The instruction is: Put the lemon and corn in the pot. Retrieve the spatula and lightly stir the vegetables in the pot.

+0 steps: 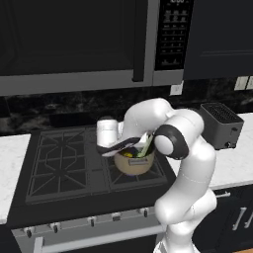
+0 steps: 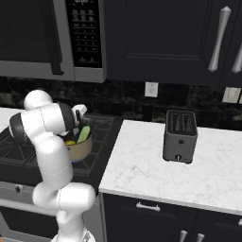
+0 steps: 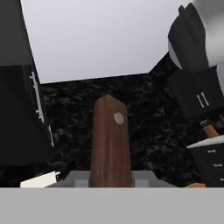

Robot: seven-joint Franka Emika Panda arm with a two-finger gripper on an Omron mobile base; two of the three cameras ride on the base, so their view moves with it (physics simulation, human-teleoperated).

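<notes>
1. Pot (image 1: pixel 132 163) sits on the stove (image 1: pixel 64 163), front-right burner, w/ the toaster (image 1: pixel 221 125) well off to its right on the desk (image 2: pixel 189 165).
2. Inside the pot: lemon (image 1: pixel 128 154) shows as a small yellow spot near the rim; corn (image 1: pixel 145 147) leans in it, green end sticking up over the pot's edge. Same seen from the right base view: lemon (image 2: pixel 71 142), corn (image 2: pixel 84 134), pot (image 2: pixel 80 149).
3. So the loading part looks done, both veg are in the pot.
4. Hand (image 1: pixel 107 136) is right above the pot, just to its left-rear side, arm folded over it. A dark flat piece runs from the hand across the pot's top; prob. the spatula (image 1: pixel 121 145), can't be sure from the base views.
5. Hand view: a brown wooden handle (image 3: pixel 109 144) rises straight up from the bottom middle, w/ a small pale rivet near its tip. That fits a spatula handle held in the hand. Fingertips themselves show grey on both sides of the handle; judging by their place the hand's closed on it.
6. Left to do, by my read: the stirring itself. Spatula seems fetched and is at the pot, whether it's already in among the veg I can't tell.
</notes>
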